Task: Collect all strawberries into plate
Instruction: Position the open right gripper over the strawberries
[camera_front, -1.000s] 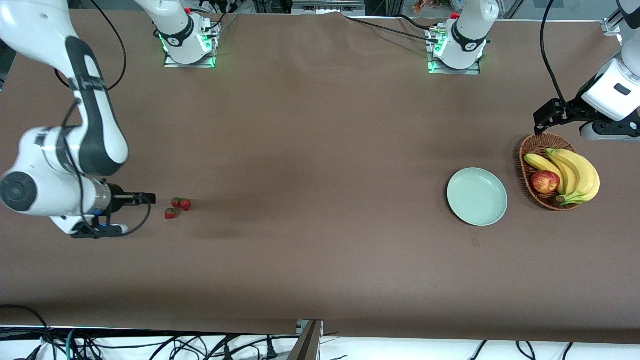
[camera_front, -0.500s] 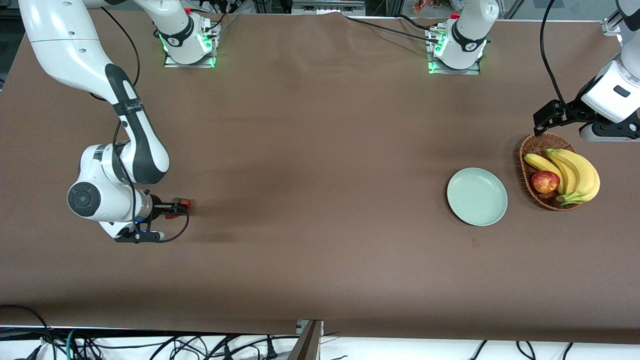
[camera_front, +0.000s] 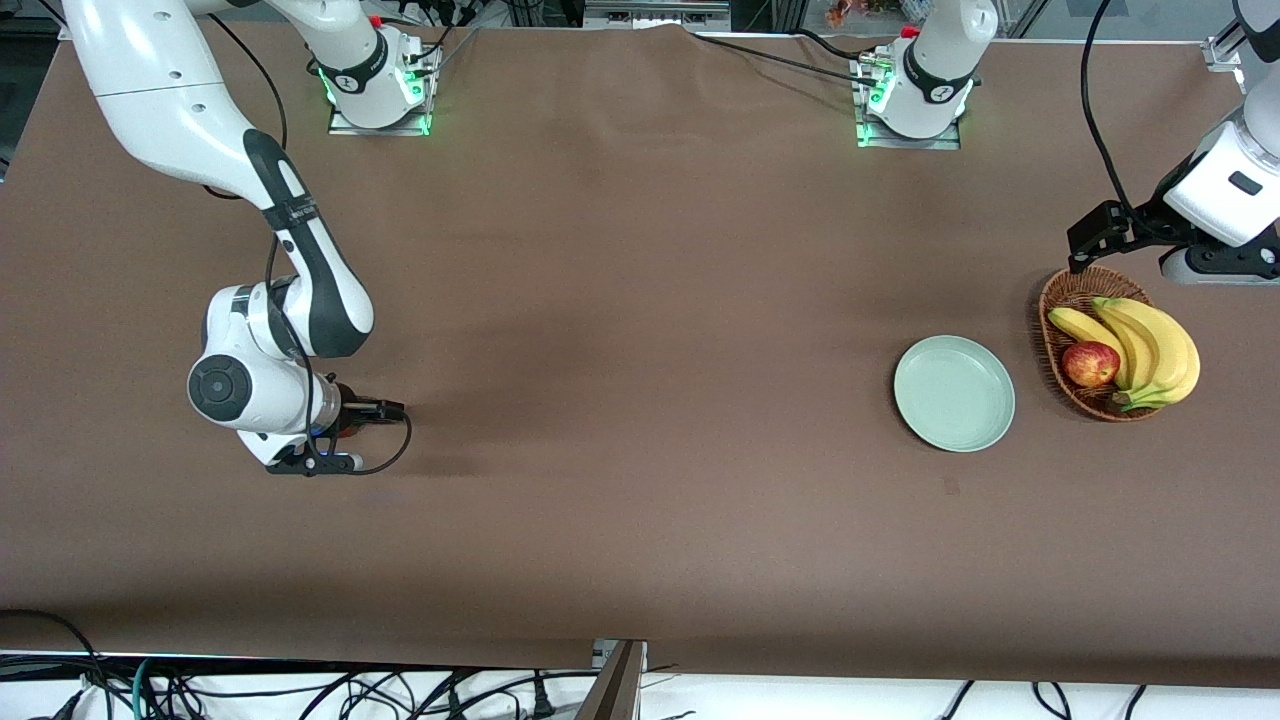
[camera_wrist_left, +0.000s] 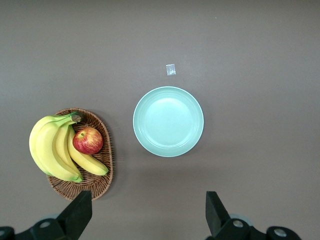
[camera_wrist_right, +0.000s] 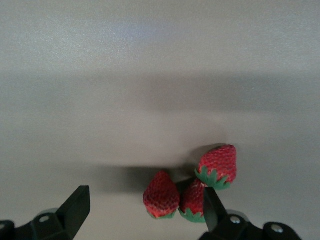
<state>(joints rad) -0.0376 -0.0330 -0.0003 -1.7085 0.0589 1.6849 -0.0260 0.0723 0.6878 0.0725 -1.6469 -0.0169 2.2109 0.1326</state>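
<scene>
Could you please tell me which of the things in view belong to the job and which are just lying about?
Job: three strawberries under the open right tool; empty plate.

Lying about: basket with bananas and apple, beside the plate; open left tool waiting above.

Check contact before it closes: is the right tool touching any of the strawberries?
Cannot tell. In the right wrist view, one finger overlaps the strawberries, hiding any gap or contact; the open right tool straddles them.

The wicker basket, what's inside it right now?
The basket holds a bunch of bananas and a red-yellow apple lying against them. Its woven floor beneath the fruit is mostly covered. No strawberries show in it.
</scene>
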